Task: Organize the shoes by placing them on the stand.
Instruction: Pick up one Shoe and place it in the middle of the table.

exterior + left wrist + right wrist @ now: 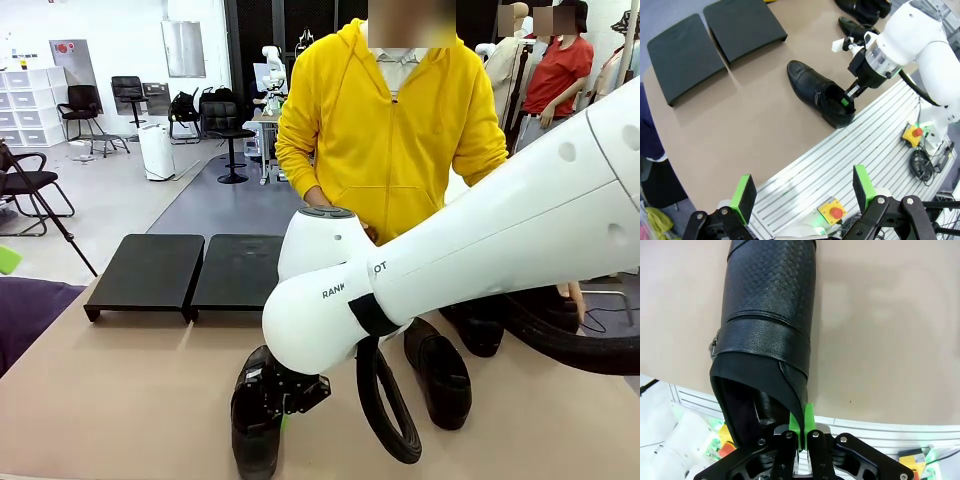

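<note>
One white arm, the right one [480, 240], reaches in across the middle of the tan table [120, 400]. Beyond the right gripper [282, 412], at the far side, stands a person in a yellow hoodie [390, 130]. The stand [190, 268], two slanted black panels side by side, lies farther out than that gripper and off to its left. Directly under the gripper one black shoe [255, 440] sits flat on the table by the robot's edge, toe pointing away from the fingers. In the right wrist view the green pads [809, 417] are pinched together on the thin side wall of its heel opening, one finger inside and one outside. The other shoes [440, 375] lie on the table to the gripper's right, well apart from the stand. The left gripper [803, 189] hangs over a slotted metal base [840, 160], fingers spread wide around nothing, with a yellow box bearing a red button [832, 212] just below it. The right arm's casing carries the broken black letters "RANK" and "OT" [335, 292]; the rest is hidden.
</note>
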`<state>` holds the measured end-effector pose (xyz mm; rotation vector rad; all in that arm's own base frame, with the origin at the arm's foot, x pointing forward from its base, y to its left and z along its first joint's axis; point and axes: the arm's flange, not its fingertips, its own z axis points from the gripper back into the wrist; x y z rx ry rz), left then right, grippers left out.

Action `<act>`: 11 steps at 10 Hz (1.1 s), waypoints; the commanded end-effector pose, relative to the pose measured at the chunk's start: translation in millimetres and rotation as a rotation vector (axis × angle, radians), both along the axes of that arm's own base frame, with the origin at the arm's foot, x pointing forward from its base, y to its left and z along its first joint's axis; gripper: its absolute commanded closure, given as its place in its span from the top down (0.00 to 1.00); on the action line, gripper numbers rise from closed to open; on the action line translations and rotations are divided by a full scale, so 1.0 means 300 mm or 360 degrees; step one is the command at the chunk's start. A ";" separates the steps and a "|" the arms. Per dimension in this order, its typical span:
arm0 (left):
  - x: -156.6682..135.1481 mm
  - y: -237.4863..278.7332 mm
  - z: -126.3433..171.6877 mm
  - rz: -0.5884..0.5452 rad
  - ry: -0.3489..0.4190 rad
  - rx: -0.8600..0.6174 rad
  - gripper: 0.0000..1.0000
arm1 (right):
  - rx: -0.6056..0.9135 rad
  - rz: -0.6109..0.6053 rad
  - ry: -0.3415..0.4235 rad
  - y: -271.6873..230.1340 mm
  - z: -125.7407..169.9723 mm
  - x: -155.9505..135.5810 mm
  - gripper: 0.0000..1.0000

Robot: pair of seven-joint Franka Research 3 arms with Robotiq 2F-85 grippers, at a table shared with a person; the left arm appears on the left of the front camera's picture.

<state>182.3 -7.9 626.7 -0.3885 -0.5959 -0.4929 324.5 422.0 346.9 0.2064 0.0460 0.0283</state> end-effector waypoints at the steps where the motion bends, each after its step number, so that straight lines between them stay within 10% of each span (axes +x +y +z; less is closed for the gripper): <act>1: 0.002 0.003 0.001 -0.0033 -0.0005 -0.0019 1.00 | -0.0031 -0.0076 -0.0067 0.037 0.009 0.008 0.00; 2: 0.002 0.003 0.001 -0.0033 -0.0005 -0.0019 1.00 | -0.0036 -0.0089 -0.0064 0.034 0.005 0.012 0.08; 4: 0.002 0.003 0.001 -0.0033 -0.0005 -0.0019 1.00 | 0.0006 -0.0063 -0.0041 0.033 0.012 0.012 1.00; 11: 0.002 0.003 0.001 -0.0033 -0.0005 -0.0019 1.00 | 0.0007 0.0147 -0.0091 -0.284 0.319 -0.067 1.00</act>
